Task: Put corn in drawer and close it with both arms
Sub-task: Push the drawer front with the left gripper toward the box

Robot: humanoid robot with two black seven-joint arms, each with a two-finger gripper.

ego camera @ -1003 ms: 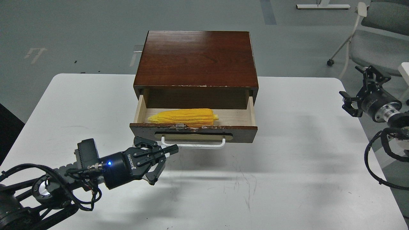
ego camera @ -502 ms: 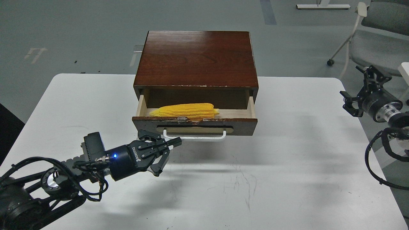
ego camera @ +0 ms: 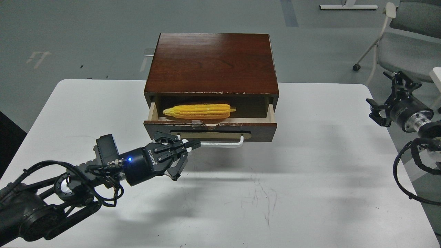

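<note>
Pushing the drawer (ego camera: 210, 126) inward with the left hand (ego camera: 184, 155), fingers closed, against the white handle (ego camera: 220, 143); opening narrower than a second ago. Lying inside, near the front: corn (ego camera: 199, 111). Closing still under way. Idling off the desk (ego camera: 310, 172): right hand (ego camera: 386, 103), fingers spread, holding nothing.

Left arm (ego camera: 69, 186) enters from lower-left corner, extended fwd and slightly up; blue LED lit on wrist. Left gripper (ego camera: 184, 156): fingers closed, tips together. Right arm (ego camera: 418, 137) at right edge, cables looped below. Right gripper (ego camera: 387, 100) raised, pointing up-left, fingers splayed apart.
</note>
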